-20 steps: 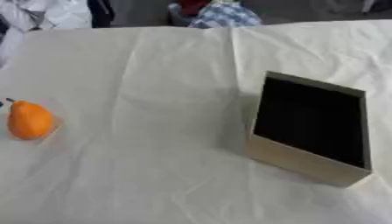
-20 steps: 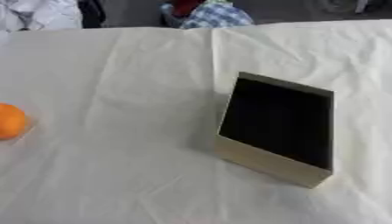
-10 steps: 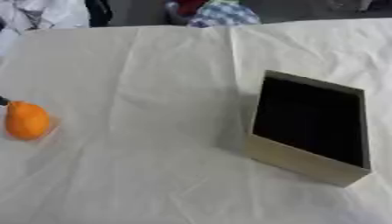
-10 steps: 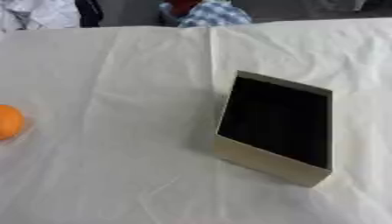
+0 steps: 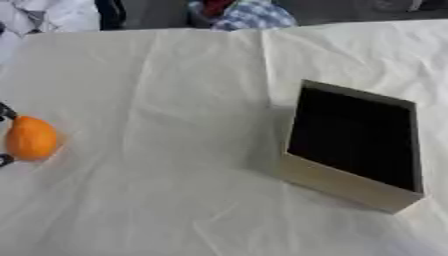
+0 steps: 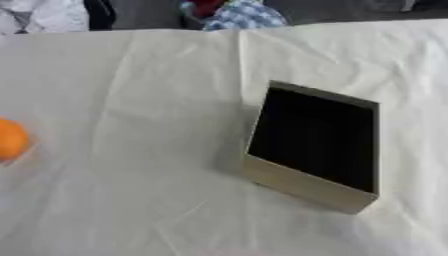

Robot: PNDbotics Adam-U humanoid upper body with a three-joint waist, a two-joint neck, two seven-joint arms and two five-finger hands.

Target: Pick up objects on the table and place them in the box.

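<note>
The orange fruit sits at the counter's left edge, between dark bits of my left hand; whether it grips, I cannot tell. The box lies well right, empty.

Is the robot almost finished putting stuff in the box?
Not yet. The box looks dark inside, with nothing visible in it, so nothing looks done. The orange fruit sits on the white cloth at the far left edge, well apart from the box. Small dark bits touch it there, perhaps fingertips. Lifting it, carrying it and dropping it in all remain.
</note>
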